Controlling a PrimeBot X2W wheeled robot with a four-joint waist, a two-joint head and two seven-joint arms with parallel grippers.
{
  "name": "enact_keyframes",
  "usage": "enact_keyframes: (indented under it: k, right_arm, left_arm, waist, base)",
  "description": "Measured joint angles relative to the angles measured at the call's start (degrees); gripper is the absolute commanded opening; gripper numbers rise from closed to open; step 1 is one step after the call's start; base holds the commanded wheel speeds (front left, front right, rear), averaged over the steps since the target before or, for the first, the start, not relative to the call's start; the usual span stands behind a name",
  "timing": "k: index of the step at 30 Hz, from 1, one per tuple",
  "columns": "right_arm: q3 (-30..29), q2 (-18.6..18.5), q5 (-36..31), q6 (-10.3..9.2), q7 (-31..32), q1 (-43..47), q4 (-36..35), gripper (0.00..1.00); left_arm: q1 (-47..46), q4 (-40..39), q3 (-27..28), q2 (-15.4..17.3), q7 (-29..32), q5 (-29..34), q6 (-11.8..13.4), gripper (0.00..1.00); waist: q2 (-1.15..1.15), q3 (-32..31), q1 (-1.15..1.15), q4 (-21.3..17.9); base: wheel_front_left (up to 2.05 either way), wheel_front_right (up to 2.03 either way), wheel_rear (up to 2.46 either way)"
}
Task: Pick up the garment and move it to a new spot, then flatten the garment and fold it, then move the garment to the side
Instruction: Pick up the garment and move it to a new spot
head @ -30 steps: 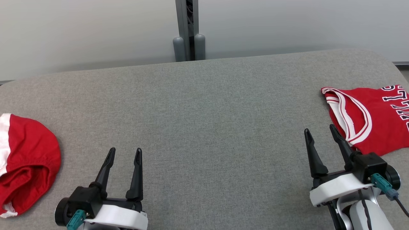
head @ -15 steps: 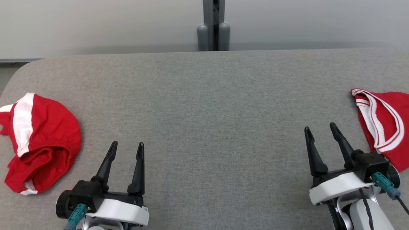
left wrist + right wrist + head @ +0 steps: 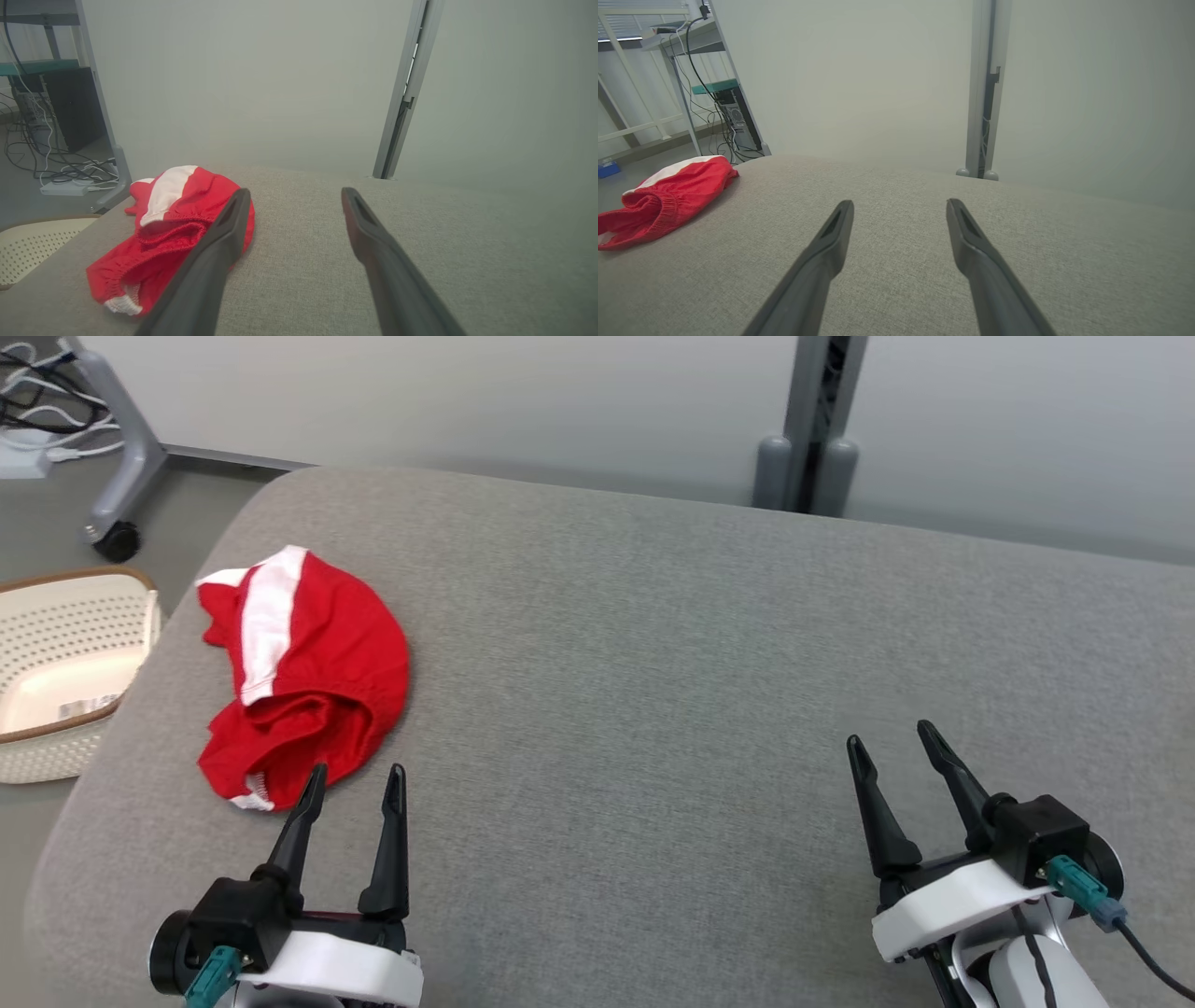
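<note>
Garment [image 3: 308, 672] first: where does it lie?

— On the left part of the grey worktop [image 3: 635, 644], close to its rounded left edge. It is red with a white stripe, bunched up, with a gathered elastic edge on its near side.

And the left gripper [image 3: 359, 770]?

— Just on the near side of the cloth, jaws spread apart with nothing between them. In the head view the tip of its outer jaw overlaps the garment's near edge. In the left wrist view that same jaw crosses in front of the red cloth. Whether it touches, I cannot tell.

The right gripper [image 3: 888, 732]?

— Low at the right of the head view, over bare grey fabric, well apart from the garment. Its jaws stand released too, holding nothing. The right wrist view has the garment far off to its left.

Anything beside the worktop?

— A pale perforated basket [image 3: 56, 616] with a brown rim stands on the floor past the left edge, near the garment but apart from it. Farther off are a grey leg on a castor [image 3: 117, 537] and a tangle of cables [image 3: 37, 364]. A grey upright post [image 3: 822, 392] stands against the pale wall beyond the far edge.
</note>
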Motion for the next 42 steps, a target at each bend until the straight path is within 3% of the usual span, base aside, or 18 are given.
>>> enact_keyframes:
  k: [14,36,42]
  right_arm:
    - [5.5,0.0,2.0,0.00,0.0,2.3,0.7,1.00]
    - [7.5,0.0,3.4,0.00,0.0,2.1,2.3,1.00]
    - [6.3,0.0,0.3,0.00,0.0,2.1,1.6,1.00]
  left_arm:
    - [4.9,-0.7,2.6,0.0,0.0,0.8,0.2,1.00]
    - [6.3,-1.0,3.6,0.0,0.0,1.7,0.7,1.00]
    - [4.2,2.1,5.0,0.1,0.0,2.0,1.1,1.00]
  waist:
    - [0.00,-5.9,0.00,10.7]
    - [0.00,-7.1,0.00,10.8]
    - [0.00,-5.0,0.00,10.6]
  base:
    - [0.00,0.00,0.00]
    - [0.00,0.00,0.00]
    - [0.00,0.00,0.00]
